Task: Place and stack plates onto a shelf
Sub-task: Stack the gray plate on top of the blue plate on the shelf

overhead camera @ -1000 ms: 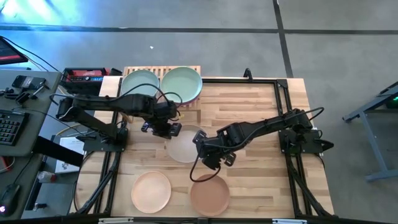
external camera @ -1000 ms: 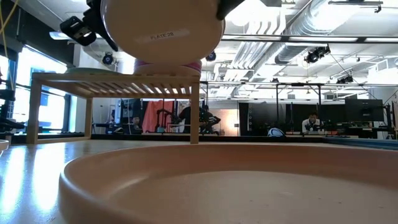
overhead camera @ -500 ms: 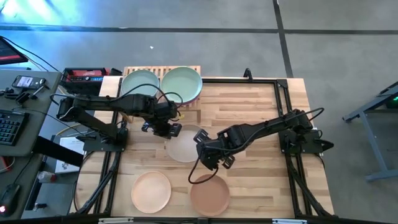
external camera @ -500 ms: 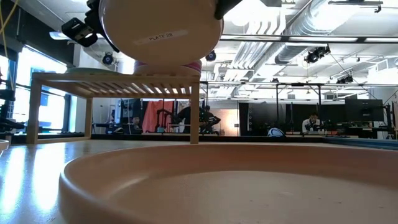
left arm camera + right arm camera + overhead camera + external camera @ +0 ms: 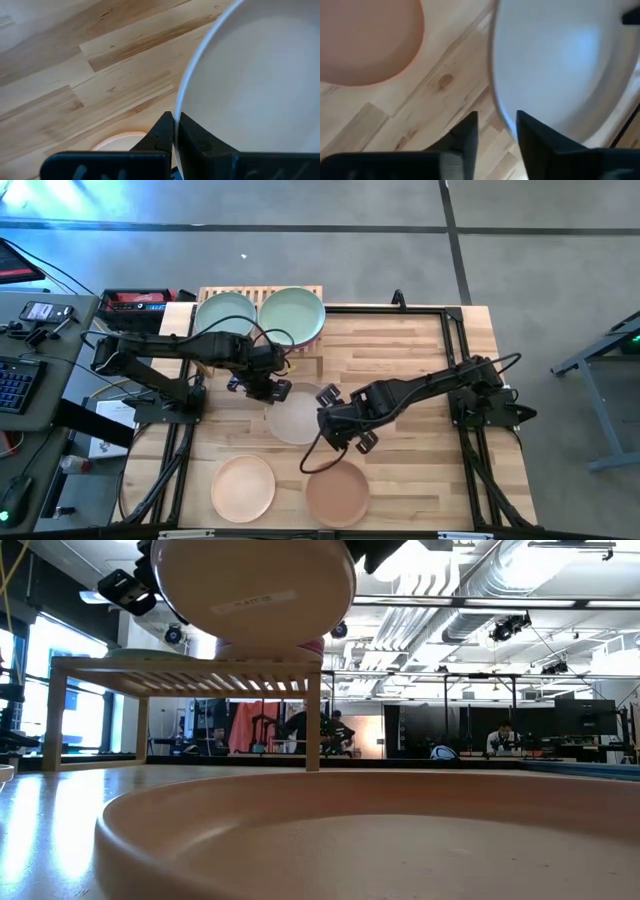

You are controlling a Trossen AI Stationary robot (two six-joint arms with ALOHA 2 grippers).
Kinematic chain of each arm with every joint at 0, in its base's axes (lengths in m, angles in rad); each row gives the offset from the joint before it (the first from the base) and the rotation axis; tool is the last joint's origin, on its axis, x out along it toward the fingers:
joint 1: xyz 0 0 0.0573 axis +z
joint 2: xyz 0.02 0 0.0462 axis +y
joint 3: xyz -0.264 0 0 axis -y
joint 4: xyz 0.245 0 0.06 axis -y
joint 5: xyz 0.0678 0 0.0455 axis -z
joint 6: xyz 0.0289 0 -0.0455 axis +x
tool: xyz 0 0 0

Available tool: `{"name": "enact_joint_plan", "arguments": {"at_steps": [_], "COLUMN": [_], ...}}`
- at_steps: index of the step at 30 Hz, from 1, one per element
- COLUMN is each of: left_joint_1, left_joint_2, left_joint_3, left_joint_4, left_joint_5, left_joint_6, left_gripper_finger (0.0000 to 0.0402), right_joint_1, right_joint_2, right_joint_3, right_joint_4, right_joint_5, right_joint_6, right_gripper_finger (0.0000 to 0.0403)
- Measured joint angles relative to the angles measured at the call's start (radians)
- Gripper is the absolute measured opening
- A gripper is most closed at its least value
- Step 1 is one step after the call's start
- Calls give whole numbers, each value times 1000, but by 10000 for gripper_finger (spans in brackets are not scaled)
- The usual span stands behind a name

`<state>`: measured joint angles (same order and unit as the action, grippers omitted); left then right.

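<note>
Since a second ago, my left gripper (image 5: 173, 131) has clamped onto the cream plate's (image 5: 297, 413) left rim, and my right gripper (image 5: 496, 131) has let go of its right rim, fingers now spread with the edge between them. Plate hangs above mid-table, clear of the shelf (image 5: 190, 676). Shelf carries two green plates (image 5: 258, 314). Peach plate (image 5: 243, 487) and brown plate (image 5: 337, 492) lie at the table's (image 5: 410, 350) front.

open-plan lab: exposed ceiling ducts (image 5: 450, 585), monitor desks (image 5: 585, 720), seated person (image 5: 497, 740).
</note>
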<state>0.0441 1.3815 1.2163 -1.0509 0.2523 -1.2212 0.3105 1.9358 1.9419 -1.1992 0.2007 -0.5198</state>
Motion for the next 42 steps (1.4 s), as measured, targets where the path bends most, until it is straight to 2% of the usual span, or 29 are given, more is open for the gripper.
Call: {"name": "enact_joint_plan", "arguments": {"at_steps": [7, 18, 23, 33, 42], "left_joint_1": [0, 0, 17, 103, 270], "left_joint_2": [-7, -94, -176, -349, -458], "left_joint_3": [0, 0, 0, 0, 0], "left_joint_4": [-2, -122, -129, -255, -357], "left_joint_5": [-11, -115, -164, -340, -487], "left_joint_6": [29, 33, 16, -45, -51], "left_gripper_finger": [1, 1, 1, 1, 1], "right_joint_1": [25, 9, 0, -19, -42], "right_joint_2": [0, -2, -1, 0, 0], "right_joint_3": [11, 107, 106, 105, 105], "right_joint_4": [-82, -230, -269, -271, -269], "right_joint_5": [53, 80, 79, 79, 77], "right_joint_6": [35, 308, 340, 364, 364], "right_gripper_finger": [149, 154, 154, 154, 154]}}
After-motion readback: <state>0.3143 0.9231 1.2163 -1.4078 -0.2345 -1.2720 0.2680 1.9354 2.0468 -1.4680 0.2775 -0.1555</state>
